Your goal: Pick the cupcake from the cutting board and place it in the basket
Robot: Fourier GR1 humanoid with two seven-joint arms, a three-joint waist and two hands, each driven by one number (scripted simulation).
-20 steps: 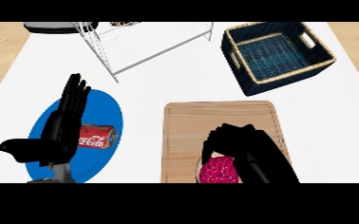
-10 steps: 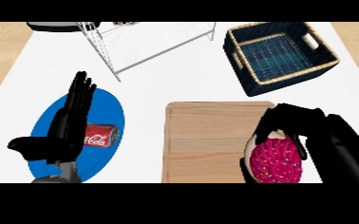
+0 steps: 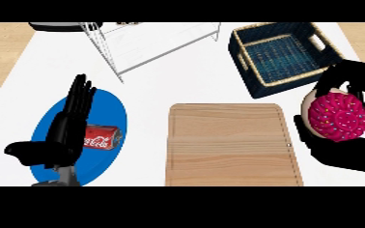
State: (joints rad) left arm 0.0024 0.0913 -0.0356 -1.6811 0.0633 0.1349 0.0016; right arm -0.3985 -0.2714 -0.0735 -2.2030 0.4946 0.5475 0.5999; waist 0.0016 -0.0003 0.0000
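One cupcake [image 3: 336, 117], pink-frosted with sprinkles, held off the board [image 3: 231, 145] at its right edge, right hand [image 3: 341, 149] curled round it. Likely light and soft; frosting smears (best held by the base). One basket [image 3: 285, 55] just beyond. One can [image 3: 100, 137], one blue plate [image 3: 110, 108]; left hand [image 3: 68, 121] rests straight-fingered.
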